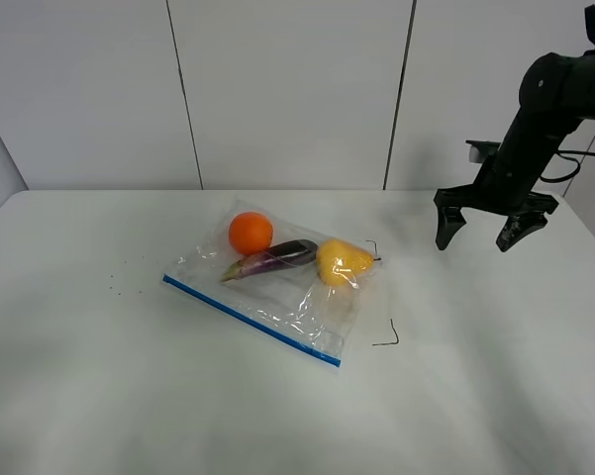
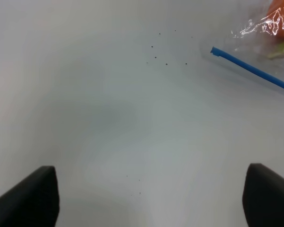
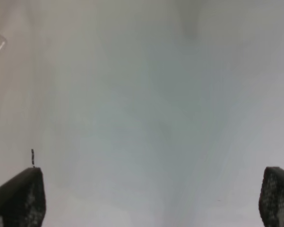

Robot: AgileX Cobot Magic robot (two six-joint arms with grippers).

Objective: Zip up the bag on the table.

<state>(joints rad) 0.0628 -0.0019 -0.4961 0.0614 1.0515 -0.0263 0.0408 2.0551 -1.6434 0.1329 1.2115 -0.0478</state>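
1. The left claw (image 2: 151, 201) shows only in its own wrist view: two dark fingertips (image 2: 30, 196) spread wide with nothing between them, over bare white tabletop (image 2: 108, 118). A scatter of small dark specks (image 2: 165, 54) lies ahead of it, and beyond them the near end of the blue zipper strip (image 2: 248, 68).
2. The bag (image 1: 277, 287) lies flat a little left of the tabletop's middle — clear, crinkled plastic, its blue zipper strip running along the edge nearest the camera, slanting from upper left to lower right.
3. Inside it, left to right: an orange (image 1: 249, 233), a purple eggplant (image 1: 272, 259), a yellow fruit (image 1: 343, 262).
4. A thin black bent-line mark (image 1: 388, 336) sits on the tabletop just right of the bag.
5. The right claw (image 1: 481, 236) hangs above the tabletop well apart from the bag, on the right — fingers wide, holding nothing.
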